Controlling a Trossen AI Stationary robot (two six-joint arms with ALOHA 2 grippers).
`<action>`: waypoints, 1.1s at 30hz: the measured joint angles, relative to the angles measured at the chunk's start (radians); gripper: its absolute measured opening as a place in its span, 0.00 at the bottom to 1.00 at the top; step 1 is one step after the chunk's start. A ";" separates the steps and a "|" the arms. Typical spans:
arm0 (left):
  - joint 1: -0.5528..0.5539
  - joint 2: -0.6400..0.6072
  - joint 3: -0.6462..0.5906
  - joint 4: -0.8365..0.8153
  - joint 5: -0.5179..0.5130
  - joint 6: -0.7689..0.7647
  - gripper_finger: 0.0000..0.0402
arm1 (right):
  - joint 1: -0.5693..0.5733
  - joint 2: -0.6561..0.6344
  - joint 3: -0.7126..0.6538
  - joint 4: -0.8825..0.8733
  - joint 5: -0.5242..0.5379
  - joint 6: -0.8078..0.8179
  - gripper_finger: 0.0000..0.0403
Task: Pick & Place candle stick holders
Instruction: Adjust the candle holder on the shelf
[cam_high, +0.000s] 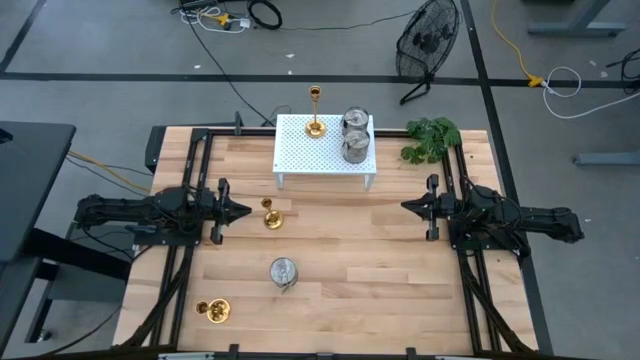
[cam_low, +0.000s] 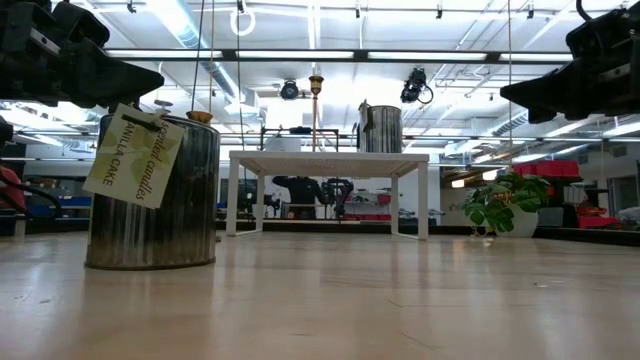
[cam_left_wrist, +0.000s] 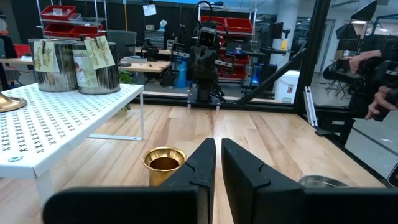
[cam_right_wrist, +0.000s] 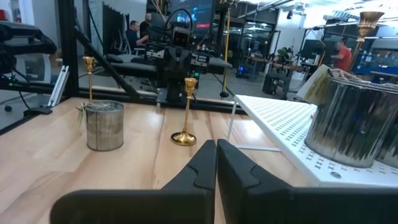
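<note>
On the white rack (cam_high: 322, 150) at the far middle stand a gold candle stick holder (cam_high: 315, 127) and two silver can-like holders (cam_high: 356, 122) (cam_high: 355, 148). On the bare table stand a gold holder (cam_high: 270, 215), a silver holder (cam_high: 283, 271) with a paper tag, and near the front left another gold holder (cam_high: 213, 311). My left gripper (cam_high: 243, 211) hovers shut at the table's left, level, pointing right, just left of the first gold holder (cam_left_wrist: 165, 162). My right gripper (cam_high: 406, 207) hovers shut at the table's right, pointing left, holding nothing.
A green leafy plant (cam_high: 432, 137) sits at the far right corner beside the rack. Black frame rails (cam_high: 190, 260) run along the left and right table sides. Bare wood lies between the two grippers and toward the near edge. People show in the room beyond.
</note>
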 joint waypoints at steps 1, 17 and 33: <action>0.000 0.000 0.000 0.000 0.000 0.000 0.08 | 0.003 0.000 0.000 0.000 0.000 0.000 0.04; 0.000 0.000 0.000 0.000 0.000 0.000 0.08 | 0.087 0.002 0.000 0.001 0.000 0.000 0.04; 0.000 0.000 0.000 0.000 0.000 0.000 0.08 | 0.087 0.002 0.000 0.002 0.000 0.000 0.04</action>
